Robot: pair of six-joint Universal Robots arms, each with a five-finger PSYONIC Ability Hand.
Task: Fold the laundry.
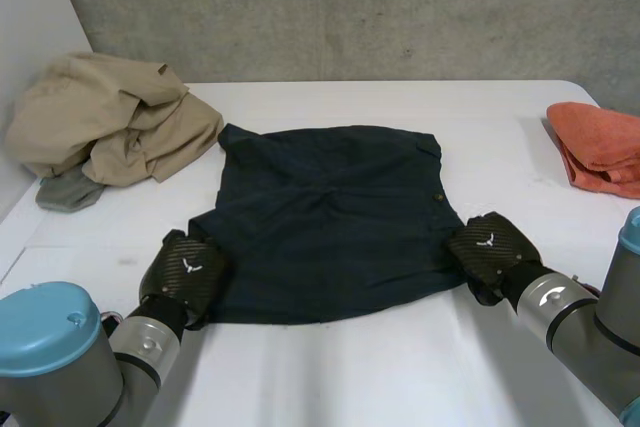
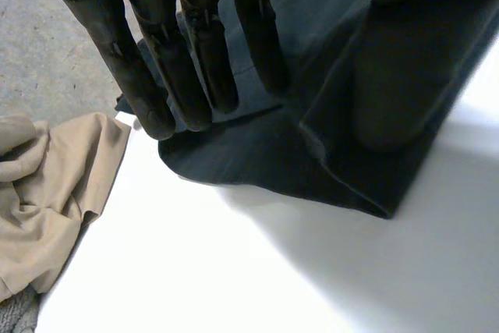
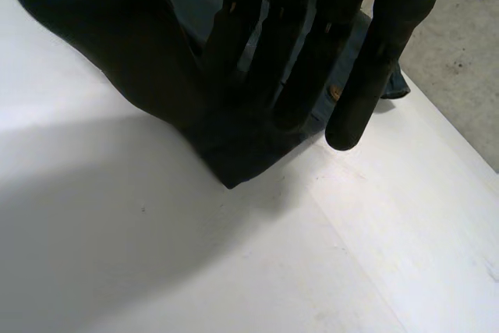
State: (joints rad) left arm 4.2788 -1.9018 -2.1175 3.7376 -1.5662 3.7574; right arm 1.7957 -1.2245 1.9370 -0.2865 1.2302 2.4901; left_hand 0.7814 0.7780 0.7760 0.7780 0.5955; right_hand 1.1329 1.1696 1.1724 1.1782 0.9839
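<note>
Garment, one, dark, left hand and right hand at corners

The orange cloth at 3 o'clock is cut off by the edge. The tan pile at 10 o'clock hides most of a grey cloth.

The white table carries a dark blue garment at centre, a tan heap far left and an orange cloth far right.
</note>
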